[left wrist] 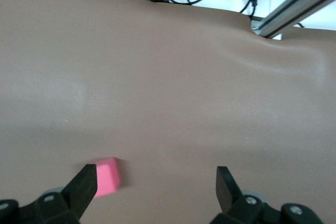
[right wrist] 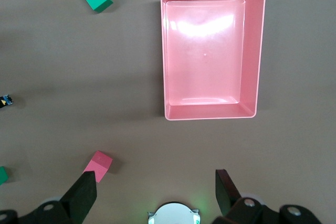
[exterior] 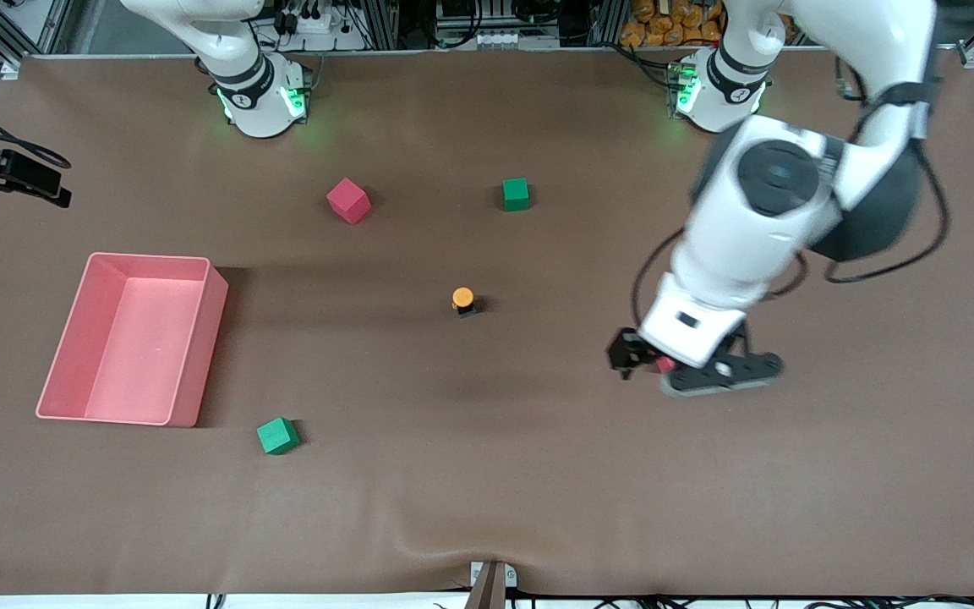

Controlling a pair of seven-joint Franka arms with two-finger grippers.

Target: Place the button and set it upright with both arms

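The button [exterior: 463, 301] stands upright on the brown table near its middle, orange cap up on its black body. My left gripper [exterior: 656, 364] is well above the table toward the left arm's end, away from the button. In the left wrist view it [left wrist: 156, 182] is open, and a small red cube [left wrist: 107, 177] lies on the table just inside one finger; the cube also shows in the front view [exterior: 664, 365]. My right gripper [right wrist: 156, 187] is open and empty, high above the table near its own base, at the left edge of the front view. A sliver of the button [right wrist: 5, 100] shows in the right wrist view.
A pink bin [exterior: 149, 258] stands toward the right arm's end. A red cube [exterior: 348, 200] and a green cube [exterior: 516, 194] lie farther from the front camera than the button. Another green cube [exterior: 277, 436] lies nearer, beside the bin.
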